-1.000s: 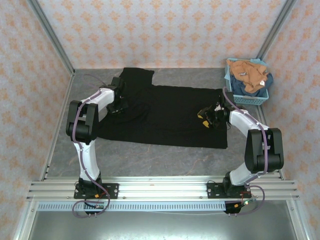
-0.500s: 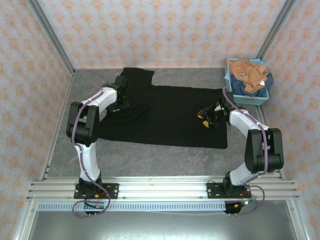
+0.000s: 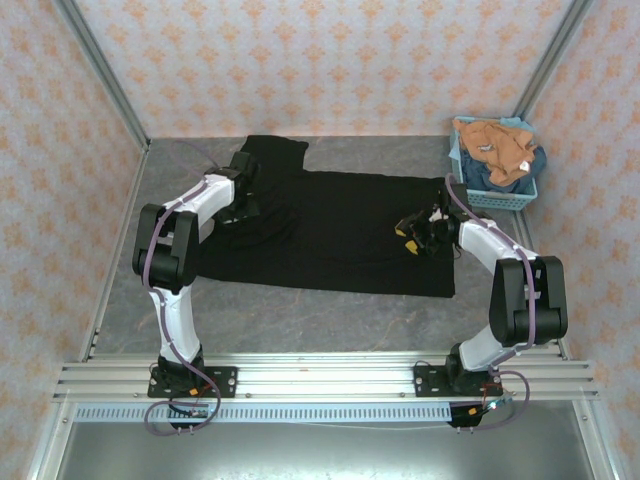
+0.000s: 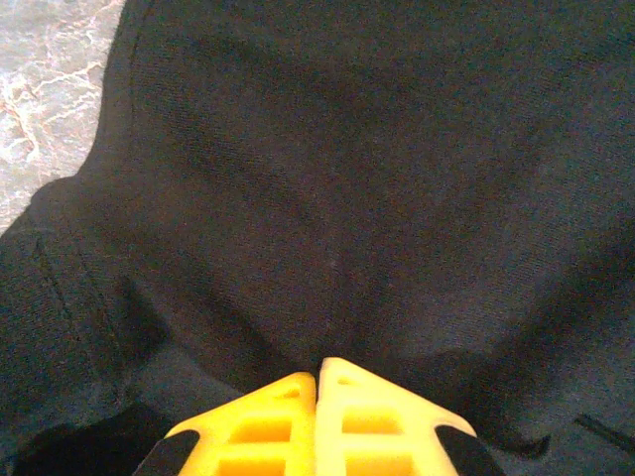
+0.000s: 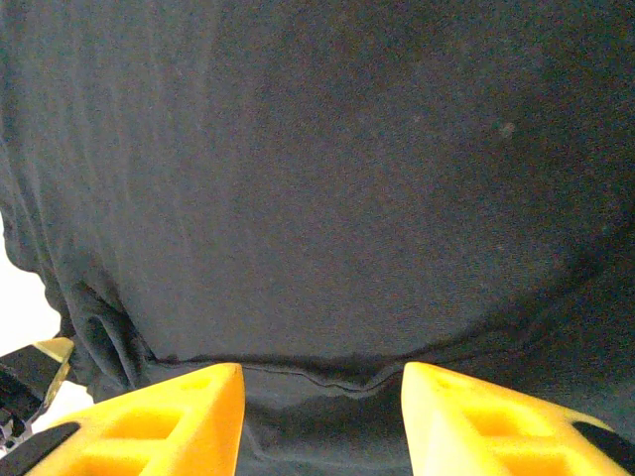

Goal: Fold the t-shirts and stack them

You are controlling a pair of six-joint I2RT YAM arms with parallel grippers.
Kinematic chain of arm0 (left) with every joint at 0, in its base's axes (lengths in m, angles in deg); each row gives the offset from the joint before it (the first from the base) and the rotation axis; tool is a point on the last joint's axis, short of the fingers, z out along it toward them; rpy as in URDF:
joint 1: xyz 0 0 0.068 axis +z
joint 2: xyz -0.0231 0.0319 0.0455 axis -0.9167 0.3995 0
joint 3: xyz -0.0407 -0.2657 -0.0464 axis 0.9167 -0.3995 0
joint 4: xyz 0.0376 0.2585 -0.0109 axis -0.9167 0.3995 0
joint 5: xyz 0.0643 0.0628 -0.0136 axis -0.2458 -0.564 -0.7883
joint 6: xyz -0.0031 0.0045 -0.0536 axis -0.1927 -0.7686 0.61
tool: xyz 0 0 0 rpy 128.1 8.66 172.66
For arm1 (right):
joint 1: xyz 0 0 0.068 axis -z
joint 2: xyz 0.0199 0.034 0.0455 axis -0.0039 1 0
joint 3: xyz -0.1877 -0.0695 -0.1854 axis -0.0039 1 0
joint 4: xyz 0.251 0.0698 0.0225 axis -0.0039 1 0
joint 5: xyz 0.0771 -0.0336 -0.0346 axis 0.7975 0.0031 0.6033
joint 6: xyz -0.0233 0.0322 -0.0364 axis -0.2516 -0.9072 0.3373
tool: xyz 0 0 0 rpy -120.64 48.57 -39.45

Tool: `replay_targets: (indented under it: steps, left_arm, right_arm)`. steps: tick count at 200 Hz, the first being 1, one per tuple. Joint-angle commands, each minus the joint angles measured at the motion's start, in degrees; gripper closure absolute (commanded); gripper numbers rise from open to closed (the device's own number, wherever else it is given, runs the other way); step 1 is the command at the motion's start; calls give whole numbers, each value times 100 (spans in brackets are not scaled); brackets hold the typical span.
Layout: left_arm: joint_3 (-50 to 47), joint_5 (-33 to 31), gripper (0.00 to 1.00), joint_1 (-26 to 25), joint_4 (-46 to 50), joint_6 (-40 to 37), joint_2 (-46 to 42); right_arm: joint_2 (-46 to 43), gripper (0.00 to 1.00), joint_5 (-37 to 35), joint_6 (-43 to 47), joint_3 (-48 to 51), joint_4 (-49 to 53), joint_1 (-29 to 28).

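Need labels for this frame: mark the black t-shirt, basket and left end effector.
black t-shirt (image 3: 340, 235): top external view, middle of its body.
basket (image 3: 500, 199): top external view, near wall.
left end effector (image 4: 317, 369): left wrist view, where closed fingertips meet.

A robotics lab test cell: an aluminium rail (image 3: 320, 380) runs across the near edge, with a pair of robot arms (image 3: 172, 300) bolted to it and loose cables (image 3: 150, 420) looping just in front of it. Beyond the rail lies a grey stone-look worktop (image 3: 300, 310) – boxed in by bare metal posts (image 3: 100, 72) and flat panels (image 3: 330, 60) of peach patterned wallpaper.
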Motion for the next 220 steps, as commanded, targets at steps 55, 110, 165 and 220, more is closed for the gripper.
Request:
replay_targets:
  steps: [55, 110, 165, 220]
  left_arm:
    - [629, -469, 100, -32, 610, -74, -263]
    - [1175, -562, 100, -30, 843, -145, 73]
    - [1235, -171, 87, -32, 842, -221, 312]
    - [1081, 31, 73, -31, 751, -253, 327]
  right_arm:
    - [-51, 54, 35, -15, -25, -79, -44]
    - [-41, 54, 35, -6, -53, -62, -44]
    - [-58, 54, 20, 3, -27, -46, -44]
    - [-43, 54, 26, 12, -24, -55, -44]
